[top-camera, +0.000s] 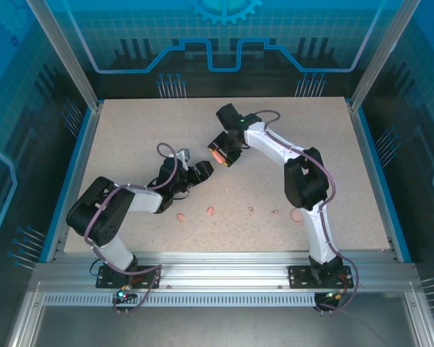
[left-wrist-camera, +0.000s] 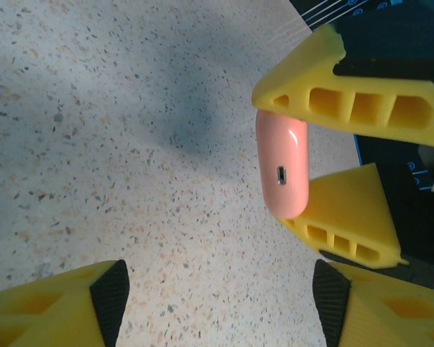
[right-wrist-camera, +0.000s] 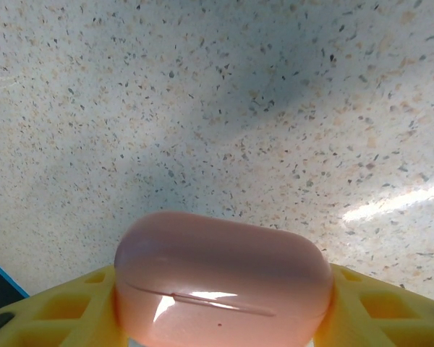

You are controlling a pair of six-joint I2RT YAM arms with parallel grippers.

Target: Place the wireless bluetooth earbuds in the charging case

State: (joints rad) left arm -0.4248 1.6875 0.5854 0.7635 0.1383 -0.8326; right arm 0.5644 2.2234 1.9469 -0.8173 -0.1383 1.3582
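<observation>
Case (right-wrist-camera: 224, 282) is sitting clamped in my right fingers (left-wrist-camera: 318, 69), left fingers (left-wrist-camera: 108, 300) gaping open; its gloss is risking a slip.

Glossy salmon-pink rounded plastic case (right-wrist-camera: 224, 275): lower edge cut off by the right wrist frame, and it sits between the yellow ribbed fingers (right-wrist-camera: 72, 300). Top view: tiny pink lumps (top-camera: 210, 210), possibly earbuds, too small to tell.
</observation>
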